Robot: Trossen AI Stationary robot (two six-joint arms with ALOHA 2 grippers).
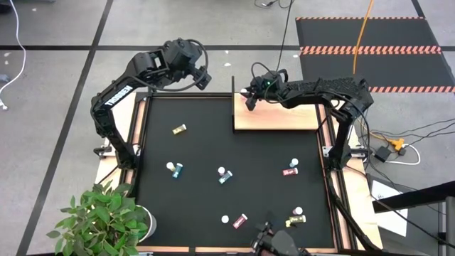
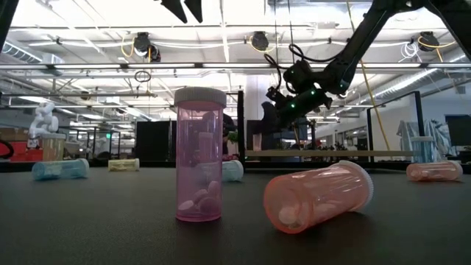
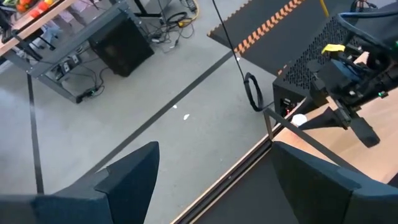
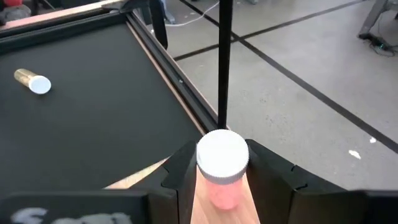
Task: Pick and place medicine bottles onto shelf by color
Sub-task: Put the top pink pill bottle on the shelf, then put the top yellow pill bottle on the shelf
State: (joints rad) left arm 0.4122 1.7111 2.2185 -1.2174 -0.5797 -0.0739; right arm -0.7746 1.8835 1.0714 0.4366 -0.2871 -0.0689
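Having let go of a pink bottle (image 4: 222, 167) on the shelf, the right gripper (image 4: 221, 171) hovered over the shelf's (image 1: 284, 119) far left corner; the left gripper (image 3: 211, 180) waited with fingers spread above the mat's (image 1: 206, 149) far edge, other bottles lying scattered on the mat

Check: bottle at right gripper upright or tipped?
Upright: the pink bottle stands cap-up between the right gripper fingers, on the shelf.

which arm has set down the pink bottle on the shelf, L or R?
Right. The right gripper has already let go of the pink bottle on the far left corner of the shelf. The left gripper is open and empty, beyond the mat's far edge.
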